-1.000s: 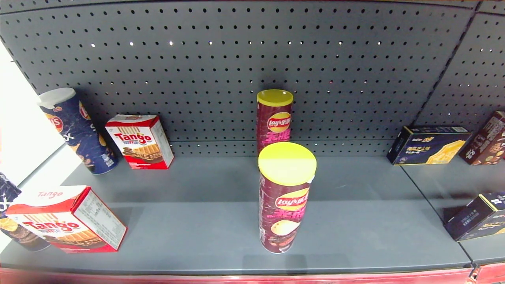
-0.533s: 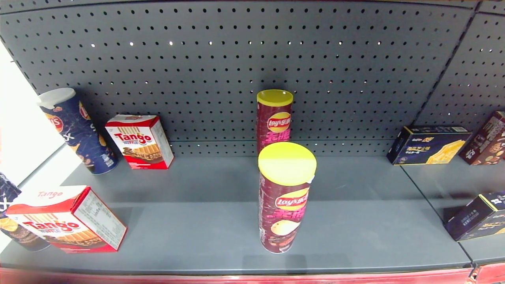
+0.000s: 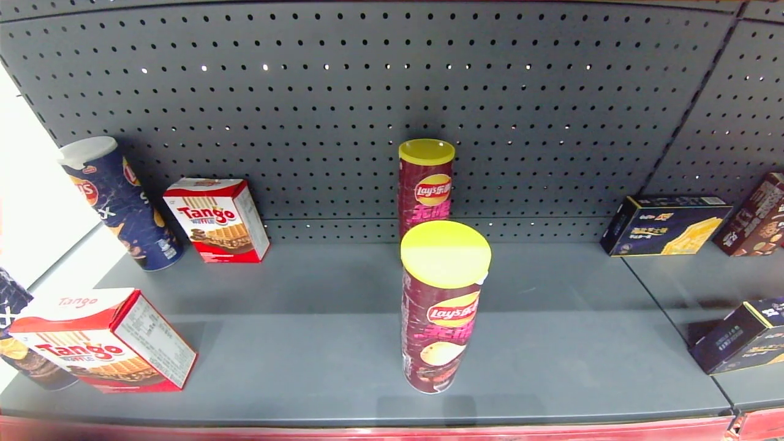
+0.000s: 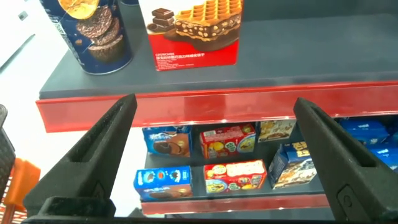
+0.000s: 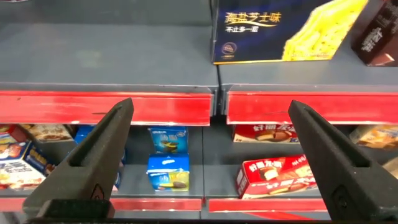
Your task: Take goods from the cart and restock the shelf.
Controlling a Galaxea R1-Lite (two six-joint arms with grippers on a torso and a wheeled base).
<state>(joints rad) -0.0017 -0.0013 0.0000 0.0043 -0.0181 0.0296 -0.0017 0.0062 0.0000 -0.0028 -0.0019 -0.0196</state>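
Facing the shelf (image 3: 306,343), left pincer (image 4: 214,102) and right pincer (image 5: 211,104) gape wide, empty.

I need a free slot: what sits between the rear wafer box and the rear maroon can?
Nothing: the head view shows bare grey shelf between the rear wafer box and the rear maroon can.

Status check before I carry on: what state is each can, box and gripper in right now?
front chip can: upright, yellow lid on
rear chip can: upright, yellow lid on
blue chip can: standing, white lid on
rear wafer box: standing, closed
front wafer box: standing, closed
left gripper: open, holding nothing
right gripper: open, holding nothing
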